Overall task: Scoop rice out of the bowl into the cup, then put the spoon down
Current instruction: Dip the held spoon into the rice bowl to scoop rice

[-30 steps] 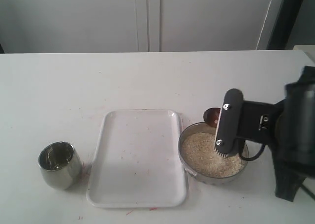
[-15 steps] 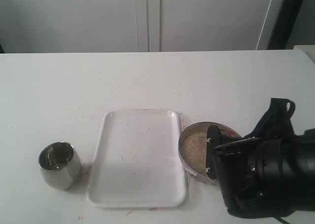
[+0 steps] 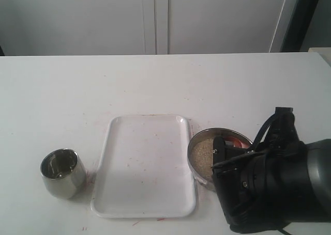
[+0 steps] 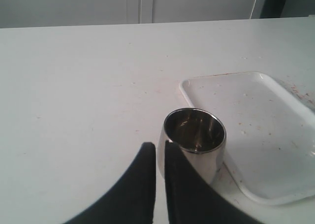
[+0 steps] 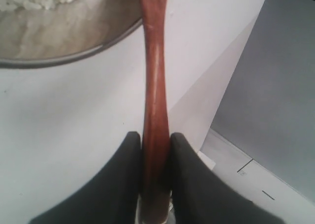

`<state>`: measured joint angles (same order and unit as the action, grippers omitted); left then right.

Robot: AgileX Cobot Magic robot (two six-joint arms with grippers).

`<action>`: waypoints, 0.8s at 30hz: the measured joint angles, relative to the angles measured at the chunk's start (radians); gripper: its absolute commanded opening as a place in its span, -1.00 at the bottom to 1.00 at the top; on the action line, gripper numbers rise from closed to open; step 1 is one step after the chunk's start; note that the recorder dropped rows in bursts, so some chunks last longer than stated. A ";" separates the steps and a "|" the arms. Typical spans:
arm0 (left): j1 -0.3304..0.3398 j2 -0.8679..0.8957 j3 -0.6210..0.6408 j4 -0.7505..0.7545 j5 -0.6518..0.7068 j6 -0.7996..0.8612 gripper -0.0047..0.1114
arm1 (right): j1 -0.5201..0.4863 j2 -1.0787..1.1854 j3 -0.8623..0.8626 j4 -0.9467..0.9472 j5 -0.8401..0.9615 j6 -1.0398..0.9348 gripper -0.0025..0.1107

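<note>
right gripper clamps the spoon at the bowl, cup stands far across the tray

a white table (image 3: 155,85) seen from the exterior camera. a white rectangular tray (image 3: 145,168) lies near the middle. at the tray's 3 o'clock, just beside its edge, sits the wide shallow metal bowl (image 3: 196,139), with pale rice (image 3: 202,153) showing in the part of it not covered. the bulky black right arm (image 3: 274,188) comes in from about 4 o'clock and hides much of the bowl. a small reddish piece of the spoon (image 3: 235,140) shows at the bowl's far rim.

in the right wrist camera, the right gripper (image 5: 156,140) has its two dark fingers pressed against either side of the spoon's slender reddish-brown handle, gripping it. the handle runs away from the fingers and crosses the bowl's steel rim, with grains of rice visible inside. the spoon's scooping end is out of frame.

the shiny steel cup (image 3: 62,173) stands upright at the tray's 8 o'clock, well apart from the bowl. in the left wrist camera, the left gripper (image 4: 160,147) is closed on nothing, fingers nearly together, well short of the cup; they do not touch it.
</note>
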<state>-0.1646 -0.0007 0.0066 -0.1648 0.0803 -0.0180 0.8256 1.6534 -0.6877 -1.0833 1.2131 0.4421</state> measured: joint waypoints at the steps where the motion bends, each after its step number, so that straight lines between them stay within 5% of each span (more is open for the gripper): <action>1: 0.000 0.000 0.000 0.000 0.000 0.000 -0.67 | 0.000 0.000 0.000 0.002 0.000 0.000 -0.96; 24: 0.000 0.000 0.000 0.000 0.000 0.000 -0.67 | 0.000 0.000 -0.081 0.210 0.002 -0.150 -0.96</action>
<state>-0.1646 -0.0007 0.0066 -0.1648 0.0803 -0.0180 0.8256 1.6534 -0.7684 -0.8729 1.2149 0.2924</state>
